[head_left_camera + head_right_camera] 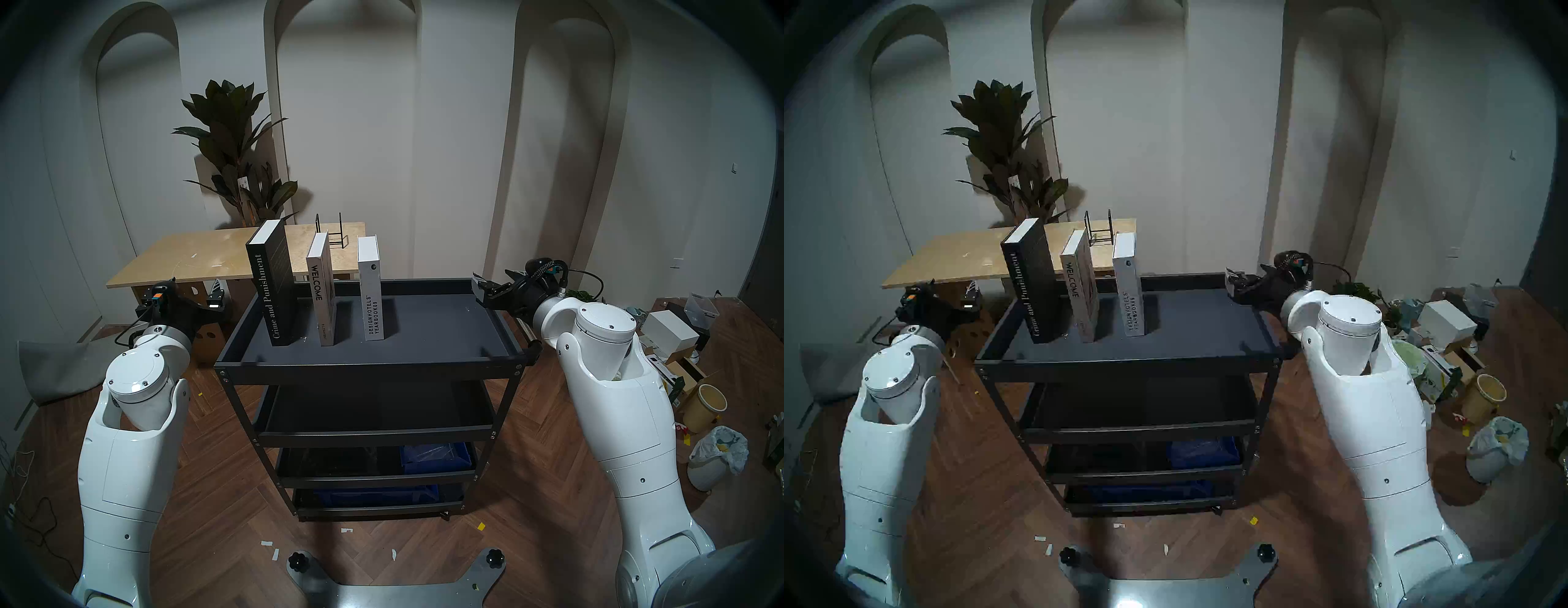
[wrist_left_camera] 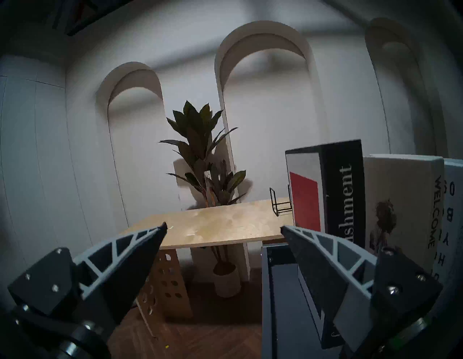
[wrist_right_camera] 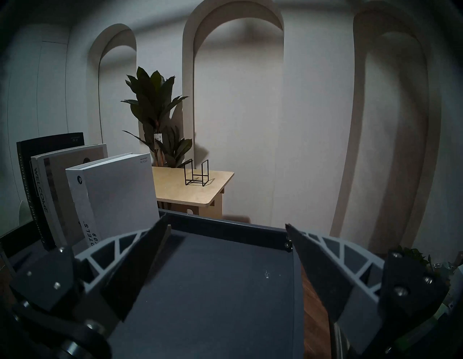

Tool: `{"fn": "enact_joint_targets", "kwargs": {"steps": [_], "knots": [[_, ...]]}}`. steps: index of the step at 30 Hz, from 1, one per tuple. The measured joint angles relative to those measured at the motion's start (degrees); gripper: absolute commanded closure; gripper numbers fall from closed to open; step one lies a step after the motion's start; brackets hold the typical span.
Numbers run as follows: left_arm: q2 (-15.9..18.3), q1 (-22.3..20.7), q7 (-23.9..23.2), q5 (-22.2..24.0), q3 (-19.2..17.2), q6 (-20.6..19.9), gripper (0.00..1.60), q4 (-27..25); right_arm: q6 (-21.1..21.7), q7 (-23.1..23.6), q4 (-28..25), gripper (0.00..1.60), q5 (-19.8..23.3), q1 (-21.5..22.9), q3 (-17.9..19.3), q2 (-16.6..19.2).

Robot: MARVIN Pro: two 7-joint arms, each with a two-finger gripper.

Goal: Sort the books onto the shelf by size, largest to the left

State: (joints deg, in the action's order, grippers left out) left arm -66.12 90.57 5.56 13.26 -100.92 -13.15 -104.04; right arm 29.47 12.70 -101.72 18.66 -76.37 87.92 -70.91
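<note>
Three books stand upright on the cart's dark grey top tray (image 1: 424,335). From left to right: the tall black "Crime and Punishment" (image 1: 271,288), the thin grey-white "WELCOME" (image 1: 321,297), and the shorter white "DESIGN HOTELS YEARBOOK 09" (image 1: 370,293). They stand apart from one another. My left gripper (image 1: 214,297) is open and empty, left of the cart and above the tray's rim. My right gripper (image 1: 481,288) is open and empty over the tray's right side. In the right wrist view the white book (image 3: 112,198) stands left of the open fingers (image 3: 140,265).
A pale plywood table (image 1: 191,259) with a small black wire rack (image 1: 331,231) stands behind the cart. A potted plant (image 1: 237,148) is at the back wall. Boxes, a bin and bags (image 1: 695,369) clutter the floor on the right. The cart has lower tiers holding blue bins (image 1: 432,458).
</note>
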Motion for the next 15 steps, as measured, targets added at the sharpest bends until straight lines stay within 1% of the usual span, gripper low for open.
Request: {"fn": "enact_joint_targets", "kwargs": {"steps": [5,15], "knots": [[0.03,-0.72,0.99,-0.81,0.91,0.20,0.00,0.98,-2.01,0.30,1.11,0.00,0.00,0.04,0.06,-0.12],[0.11,-1.34,1.84,-1.25,1.09,0.44,0.00,0.98,-3.60,0.70,1.86,0.00,0.05,0.14,0.06,-0.44]]}}
